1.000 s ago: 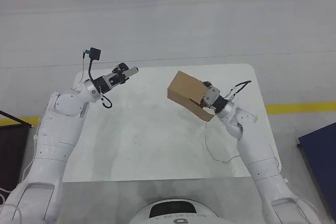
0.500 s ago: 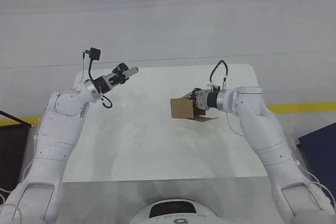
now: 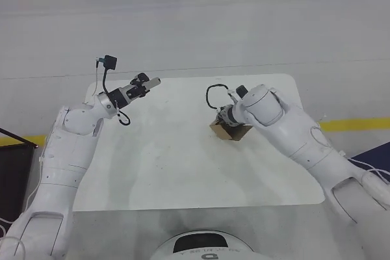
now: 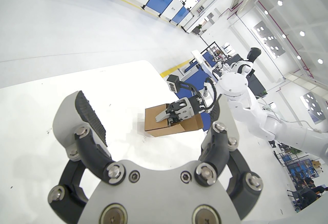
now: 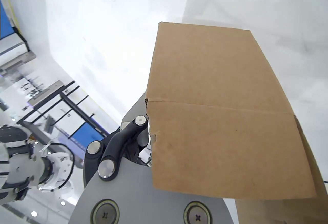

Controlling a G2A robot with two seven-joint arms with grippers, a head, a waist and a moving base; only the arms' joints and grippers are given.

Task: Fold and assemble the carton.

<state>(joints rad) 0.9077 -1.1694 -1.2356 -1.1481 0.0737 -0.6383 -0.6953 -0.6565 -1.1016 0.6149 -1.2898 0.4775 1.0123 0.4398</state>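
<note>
On the near part of the white table (image 3: 182, 175), a few small dark marks were seen. Farther out, on the right half of the table, a brown carton (image 4: 153, 123) was found. It looked to be set down on the table top, with a soft shadow beside it. One flap was seen sticking out on the side nearest the right arm. The right gripper (image 4: 172, 113) was placed at the top edge of the carton. Its jaws were closed on the carton, with one pale finger laid on the outside wall. The other finger could not be seen clearly. From the right wrist view, a plain brown wall with a fold line across it was seen pressed close against the gripper. Farther still, over the far left part of the table, the left gripper (image 3: 154, 82) was held up in the air, well apart from the carton. Its jaws were spread wide apart. The ridged black pads (image 4: 89, 117) on its fingers were turned toward each other. From the left wrist view, the carton was seen far off, in the gap between those fingers. Past the table, a yellow line (image 3: 364, 123) was seen painted on the pale floor.
</note>
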